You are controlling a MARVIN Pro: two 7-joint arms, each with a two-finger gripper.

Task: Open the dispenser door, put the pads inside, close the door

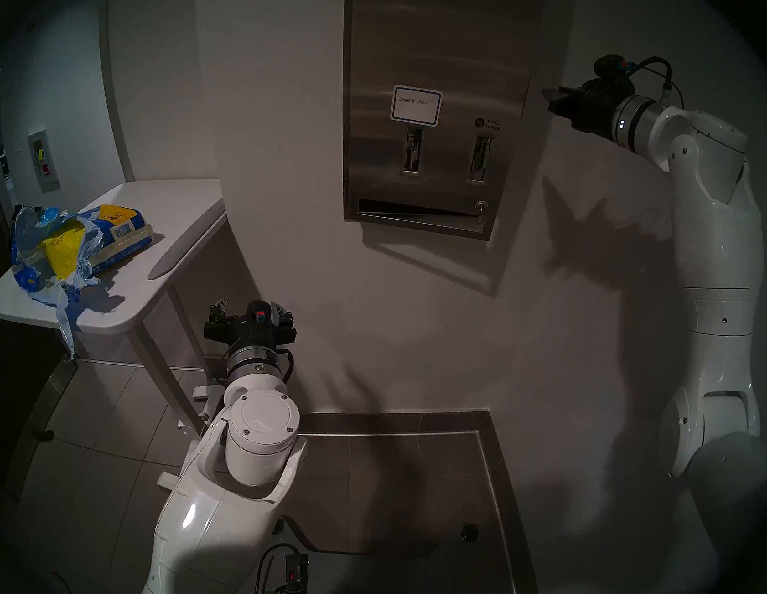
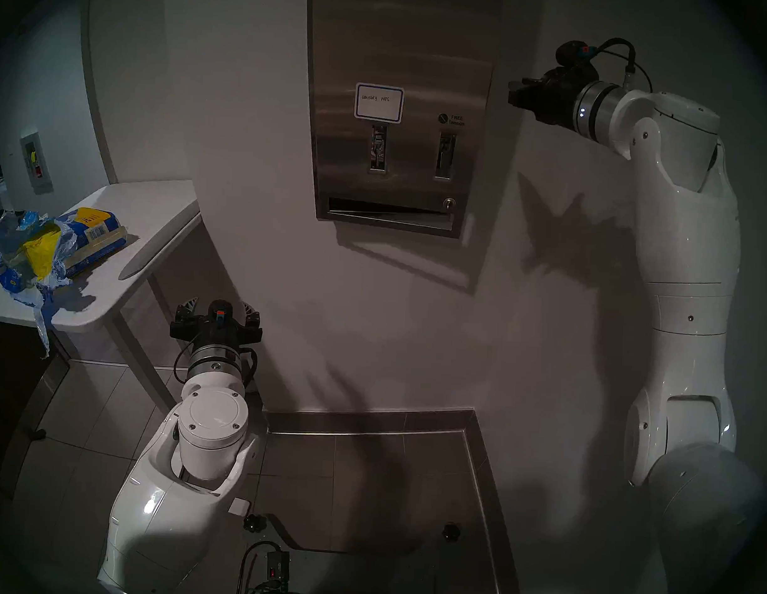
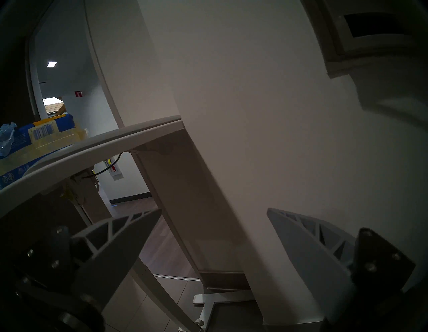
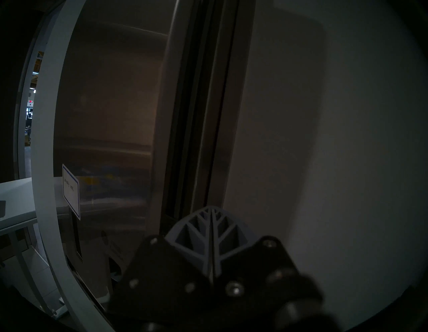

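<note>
The dispenser door point(image 1: 437, 66) is a brushed-steel panel on the wall with a blue-bordered label point(image 1: 416, 105); it looks closed. My right gripper point(image 1: 549, 98) is shut and empty, raised just right of the door's right edge. In the right wrist view its fingertips point(image 4: 212, 209) are pressed together beside the dark seam along the door's edge point(image 4: 196, 116). The pads point(image 1: 62, 253) show as yellow wrappers inside a torn blue pack on the table at far left. My left gripper point(image 1: 251, 307) is open and empty, low beside the table; its open fingers point(image 3: 129, 227) show in the left wrist view.
The white table point(image 1: 158, 221) stands at the left against the wall corner, its leg point(image 1: 171, 347) close to my left gripper. The torn blue-and-yellow pack point(image 1: 115, 228) hangs over the table's front edge. A steel-edged floor step point(image 1: 489, 445) lies below the dispenser.
</note>
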